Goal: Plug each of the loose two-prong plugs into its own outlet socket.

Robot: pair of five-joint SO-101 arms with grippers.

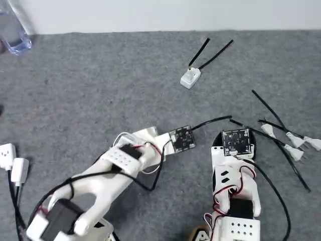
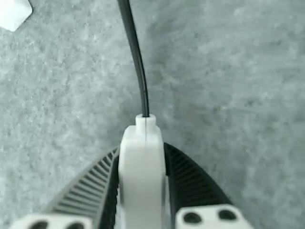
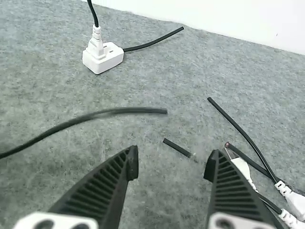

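My left gripper [image 2: 140, 157] is shut on a white outlet socket [image 2: 142, 162] whose black cord [image 2: 136, 57] runs away over the carpet. In the high view this gripper [image 1: 181, 138] sits mid-table. A white outlet socket [image 1: 190, 78] lies farther back with a corded plug in it, also seen from the right wrist as the socket [image 3: 102, 56]. My right gripper [image 3: 174, 152] stands open over bare carpet, beside the left one in the high view [image 1: 235, 142]. Several loose white plugs [image 1: 296, 143] with black cords lie to its right, one plug [image 3: 245, 167] close to a finger.
Two more white outlet blocks [image 1: 14, 161] with cords lie at the table's left edge. A clear bottle [image 1: 12, 30] stands at the back left corner. The end of a loose plug's black cord lies between the right fingers. Grey carpet [image 1: 90, 90] covers the table.
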